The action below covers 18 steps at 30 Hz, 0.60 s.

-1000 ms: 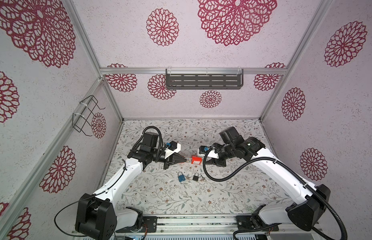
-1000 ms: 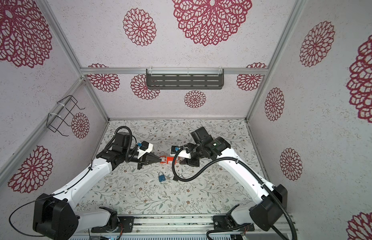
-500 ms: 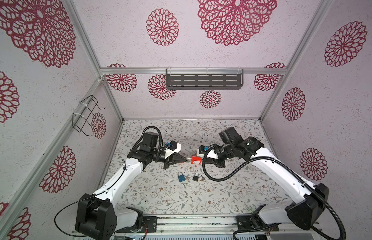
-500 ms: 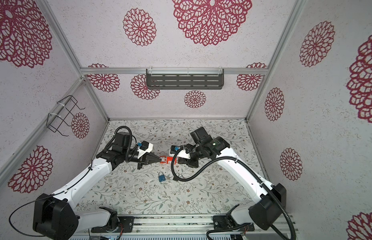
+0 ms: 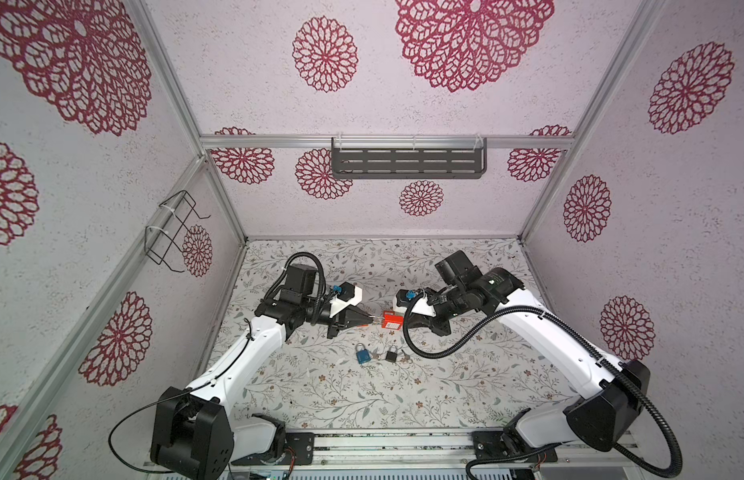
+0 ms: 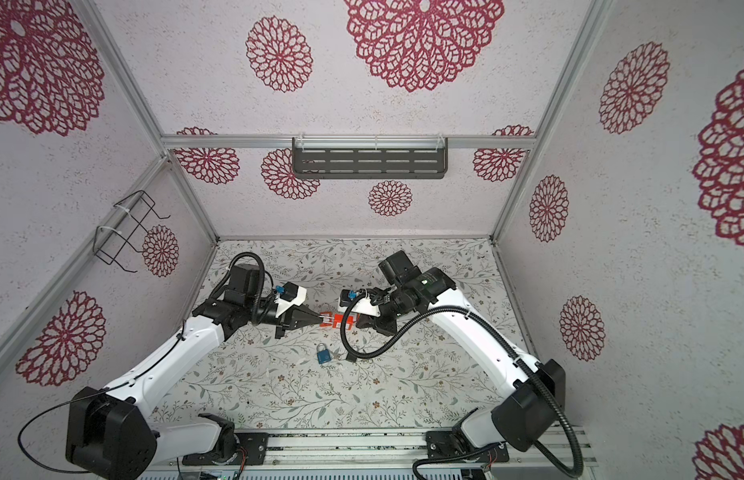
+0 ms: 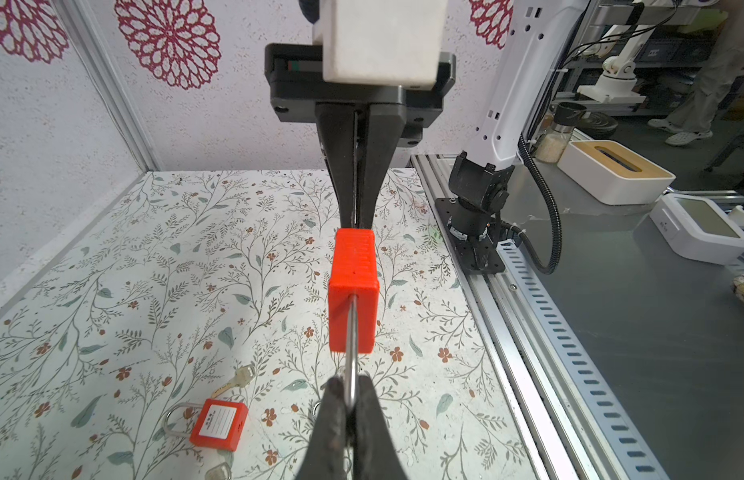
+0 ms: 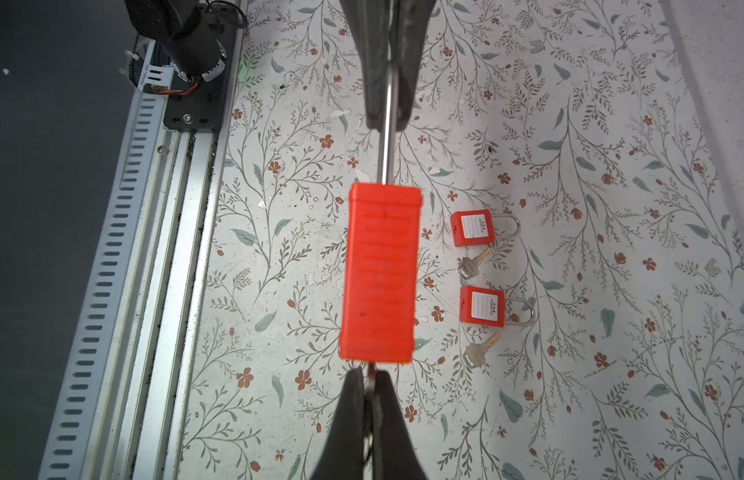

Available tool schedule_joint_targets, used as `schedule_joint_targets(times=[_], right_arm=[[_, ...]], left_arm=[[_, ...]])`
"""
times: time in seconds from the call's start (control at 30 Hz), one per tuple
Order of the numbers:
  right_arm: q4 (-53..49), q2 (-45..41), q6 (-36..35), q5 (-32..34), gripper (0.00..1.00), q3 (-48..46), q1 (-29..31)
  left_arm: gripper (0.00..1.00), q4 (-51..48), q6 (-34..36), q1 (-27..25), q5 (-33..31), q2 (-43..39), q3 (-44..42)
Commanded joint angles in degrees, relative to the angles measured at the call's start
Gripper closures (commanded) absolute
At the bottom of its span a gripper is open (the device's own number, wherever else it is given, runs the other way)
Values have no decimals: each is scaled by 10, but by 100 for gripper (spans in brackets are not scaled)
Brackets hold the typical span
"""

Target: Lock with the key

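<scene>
In both top views the red padlock (image 5: 391,321) hangs level above the worktop (image 5: 320,386), shackle toward the left fingers (image 5: 357,319); the left wrist view shows them clenched on the shackle (image 7: 352,345); the right wrist view shows the right fingers (image 8: 349,415) pinching the key (image 8: 369,374) at its base.

Setting was a robotics lab test cell: silver aluminium-profile frame (image 5: 386,142), pale wall panels with crimson rosettes (image 5: 474,45), floral-papered table (image 5: 341,399), slotted silver mounting rail (image 5: 403,442); a second white robot arm (image 7: 615,70) stood outside.
</scene>
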Motion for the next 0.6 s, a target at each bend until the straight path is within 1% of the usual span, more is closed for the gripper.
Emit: schedule_joint_targets(times=[0.0, 0.2, 0.33, 0.4, 0.47, 0.57], right_arm=[[-52, 14, -20, -33, 100, 32, -22], [-131, 67, -39, -71, 100, 88, -37], [-140, 81, -43, -69, 100, 96, -37], [-132, 78, -49, -56, 100, 95, -37], [-115, 67, -53, -25, 100, 86, -36], [-63, 35, -57, 25, 100, 51, -34]], left_arm=[[100, -32, 39, -2, 7, -13, 15], [100, -30, 54, -3, -17, -31, 5], [100, -20, 46, -3, -17, -33, 1], [100, -14, 35, -2, -10, -28, 2], [100, -13, 24, 1, -1, -18, 5], [100, -41, 26, 5, 18, 4, 20]])
